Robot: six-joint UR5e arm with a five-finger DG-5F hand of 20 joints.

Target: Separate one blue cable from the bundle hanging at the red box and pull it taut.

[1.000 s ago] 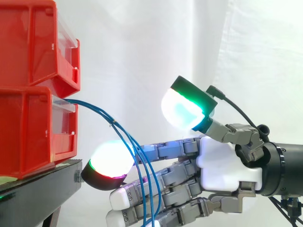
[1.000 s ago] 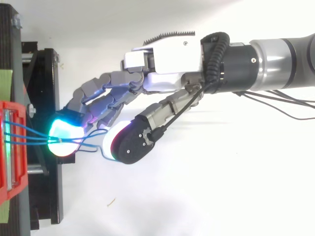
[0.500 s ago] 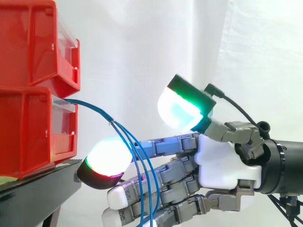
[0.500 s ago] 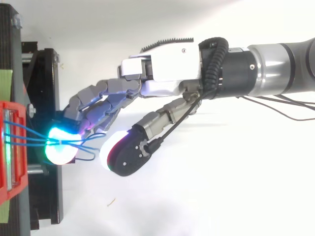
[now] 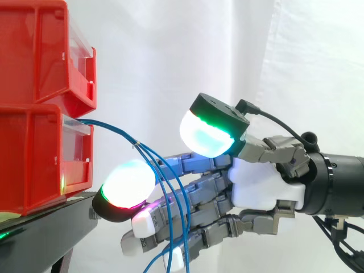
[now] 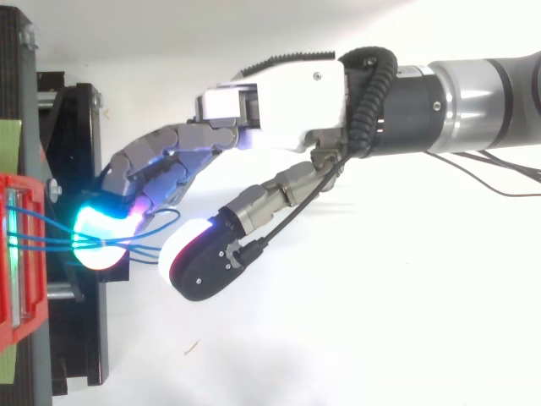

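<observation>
The blue cables (image 5: 136, 147) come out of the front of the lower red box (image 5: 34, 159) at the left of the side view, run together to the right and a little downward to a small knot or tie, and from there they spread and hang down toward the bottom of the frame. In the top view the blue cables (image 6: 46, 239) lie at the left edge, close side by side. The hanging strands cross in front of the fingers (image 5: 193, 196) of the hand (image 5: 259, 187), which reach left from the right edge with one glowing pad near the black stand (image 5: 45, 227). The thumb (image 5: 207, 136) stands above, well apart from them, so the hand is spread and nothing is pinched yet. I judge that no single strand is separated. The danger is that the fingers close on two or three strands together, because these lie so near each other below the tie. A loose loop could also catch on a lower finger and be dragged along. If the pull is too strong, it may draw the whole bundle, or even move the box on the stand.
</observation>
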